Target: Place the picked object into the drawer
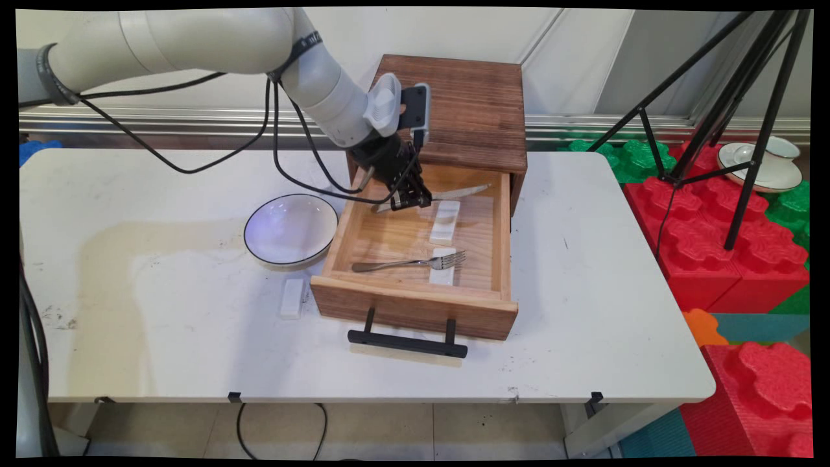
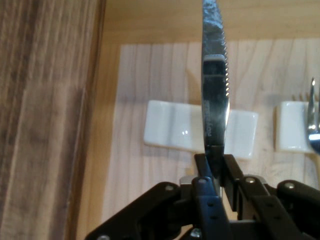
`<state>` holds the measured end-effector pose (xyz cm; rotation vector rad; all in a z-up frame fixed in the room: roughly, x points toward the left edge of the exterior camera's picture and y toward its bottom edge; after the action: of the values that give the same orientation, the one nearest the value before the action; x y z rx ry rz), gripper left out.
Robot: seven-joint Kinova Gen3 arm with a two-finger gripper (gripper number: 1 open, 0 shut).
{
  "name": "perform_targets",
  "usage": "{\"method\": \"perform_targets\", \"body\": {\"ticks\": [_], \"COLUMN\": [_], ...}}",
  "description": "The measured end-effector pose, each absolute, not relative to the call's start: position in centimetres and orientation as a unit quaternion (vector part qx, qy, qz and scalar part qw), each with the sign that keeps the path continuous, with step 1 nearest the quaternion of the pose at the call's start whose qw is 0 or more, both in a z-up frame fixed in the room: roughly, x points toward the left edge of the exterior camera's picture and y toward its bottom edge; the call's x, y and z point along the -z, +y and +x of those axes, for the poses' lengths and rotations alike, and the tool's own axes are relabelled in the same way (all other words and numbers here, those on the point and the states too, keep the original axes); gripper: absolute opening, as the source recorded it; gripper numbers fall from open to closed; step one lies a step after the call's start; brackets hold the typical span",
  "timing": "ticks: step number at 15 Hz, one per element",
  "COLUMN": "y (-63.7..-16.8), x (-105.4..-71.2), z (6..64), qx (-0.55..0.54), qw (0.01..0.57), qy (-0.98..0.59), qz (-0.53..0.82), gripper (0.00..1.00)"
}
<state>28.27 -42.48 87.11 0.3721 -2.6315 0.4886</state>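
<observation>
Table: white rectangular top (image 1: 162,337), scuffed and stained toward 9 o'clock.
Cabinet: one dark, rough-grained wooden box (image 1: 463,110) at the table's 12 o'clock edge.
Drawer: one pale smooth-wood drawer (image 1: 415,301), pulled out toward 6 o'clock, with a black bar handle (image 1: 407,342).
Bowl: one round white bowl (image 1: 290,229) with a thin dark rim, touching the drawer's 9 o'clock side.
Gripper: black two-finger gripper (image 1: 405,202) (image 2: 216,167) inside the drawer's back part, jaws clenched on the knife's handle end.
Knife: one shiny serrated metal table knife (image 1: 454,192) (image 2: 215,95); long axis across the drawer, blade pointing toward 3 o'clock, over the back rest.
Fork: one metal fork (image 1: 412,263) lying across the front rest, tines toward 3 o'clock.
Rests: three small white glossy oblong blocks; two in the drawer, back (image 1: 445,222) (image 2: 172,126) and front (image 1: 442,275), one on the table (image 1: 292,298) at the bowl's 6 o'clock.
</observation>
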Motion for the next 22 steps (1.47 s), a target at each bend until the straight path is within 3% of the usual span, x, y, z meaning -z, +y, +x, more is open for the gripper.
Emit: {"method": "perform_targets", "body": {"ticks": [16,17,22], "y": [-43.6,-43.6,-43.7], "x": [-82.5,-82.4,-82.2], "z": [28.8,28.8,28.9], "qx": [-0.159,-0.159,-0.159], "qw": [0.199,0.199,0.205], "qy": [-0.956,-0.956,-0.953], "qz": [0.147,0.148,0.154], "gripper": [0.0,1.0,1.0]}}
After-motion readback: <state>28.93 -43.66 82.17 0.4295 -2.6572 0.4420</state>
